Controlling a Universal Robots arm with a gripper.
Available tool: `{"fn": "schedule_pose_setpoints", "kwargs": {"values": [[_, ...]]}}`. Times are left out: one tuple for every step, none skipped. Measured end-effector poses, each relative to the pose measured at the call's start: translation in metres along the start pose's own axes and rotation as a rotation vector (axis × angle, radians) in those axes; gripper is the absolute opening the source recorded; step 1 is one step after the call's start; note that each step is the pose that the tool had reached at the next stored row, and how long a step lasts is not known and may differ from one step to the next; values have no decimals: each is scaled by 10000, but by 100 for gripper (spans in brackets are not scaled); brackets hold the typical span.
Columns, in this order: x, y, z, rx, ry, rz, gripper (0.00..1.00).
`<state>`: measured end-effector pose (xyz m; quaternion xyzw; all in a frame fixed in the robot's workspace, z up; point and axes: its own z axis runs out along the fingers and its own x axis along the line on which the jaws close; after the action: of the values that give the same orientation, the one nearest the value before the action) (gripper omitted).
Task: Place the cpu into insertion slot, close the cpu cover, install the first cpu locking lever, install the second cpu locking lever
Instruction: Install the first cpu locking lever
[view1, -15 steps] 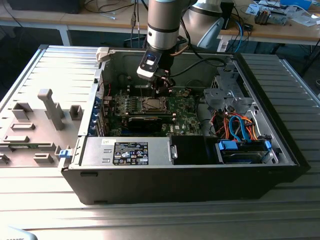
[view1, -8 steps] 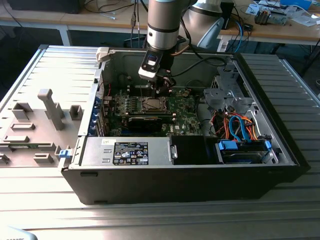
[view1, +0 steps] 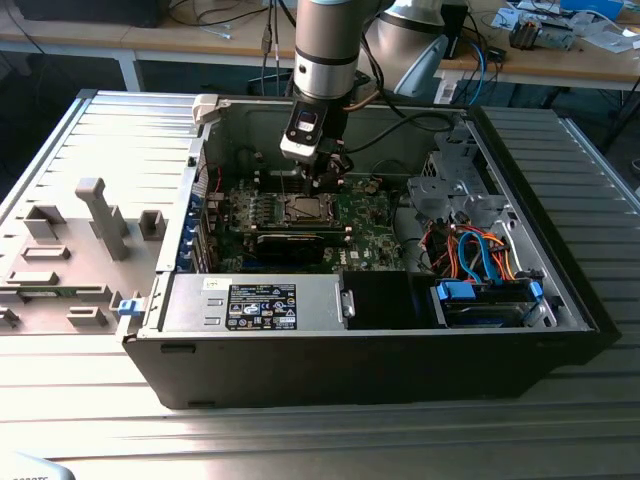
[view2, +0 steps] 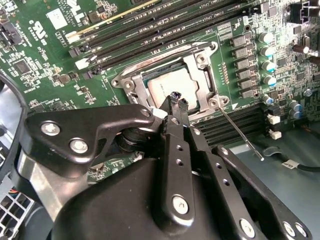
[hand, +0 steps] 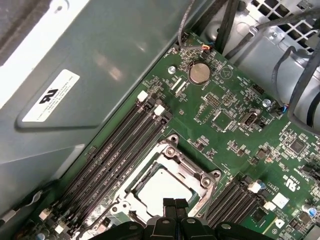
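The cpu (view2: 162, 86) lies flat in the insertion slot (view1: 308, 208) on the green motherboard, its silvery top showing in both wrist views (hand: 161, 187). The cpu cover (view2: 201, 66) is down around it as a metal frame (hand: 186, 161). A thin wire locking lever (view2: 241, 135) sticks out from one socket corner, slanting over the dark slots. My gripper (view2: 177, 100) hovers at the socket's edge with its two narrow fingertips pressed together and nothing visible between them. From outside, the gripper (view1: 323, 183) hangs just behind the socket.
Long black memory slots (hand: 120, 155) run beside the socket. The open case holds a power supply (view1: 255, 300) in front and a drive bay with blue and orange cables (view1: 480, 270) at the exterior view's right. Grey fixtures (view1: 100, 215) stand outside the case at its left.
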<state>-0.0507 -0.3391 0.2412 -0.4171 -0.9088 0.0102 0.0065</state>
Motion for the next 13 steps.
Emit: {"fn": "schedule_pose_setpoints", "kwargs": {"values": [[0,0,0,1,-2,-77,11],[0,0,0,1,-3,-112,11],[0,0,0,1,-4,-148,11],[0,0,0,1,-5,-209,11],[0,0,0,1,-6,-269,11],[0,0,0,1,-7,-301,11],[0,0,0,2,-8,-342,11],[0,0,0,3,-9,-378,11],[0,0,0,2,-10,-407,11],[0,0,0,2,-11,-441,11],[0,0,0,2,-11,-474,11],[0,0,0,3,-13,-516,11],[0,0,0,3,-13,-544,11]]}}
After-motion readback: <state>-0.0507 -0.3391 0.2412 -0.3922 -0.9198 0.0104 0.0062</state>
